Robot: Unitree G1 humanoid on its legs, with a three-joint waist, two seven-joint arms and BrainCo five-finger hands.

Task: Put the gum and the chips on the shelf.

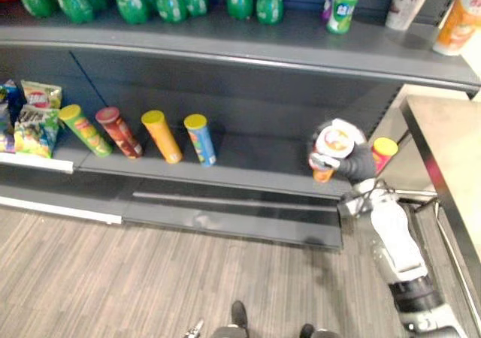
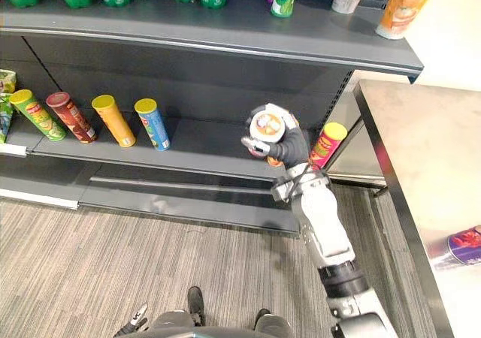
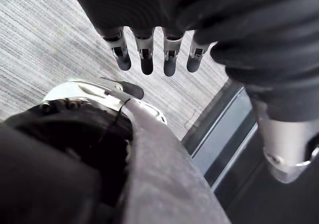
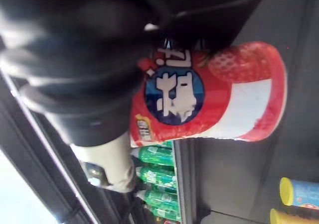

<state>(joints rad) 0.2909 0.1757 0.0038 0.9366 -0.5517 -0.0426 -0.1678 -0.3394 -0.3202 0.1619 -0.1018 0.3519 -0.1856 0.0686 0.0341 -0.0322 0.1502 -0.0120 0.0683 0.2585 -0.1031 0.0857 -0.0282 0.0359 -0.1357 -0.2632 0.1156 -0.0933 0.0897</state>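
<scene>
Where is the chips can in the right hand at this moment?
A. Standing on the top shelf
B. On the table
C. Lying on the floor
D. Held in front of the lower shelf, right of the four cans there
D: the right hand grips the chips can in front of the lower shelf, right of the row of four cans.
</scene>
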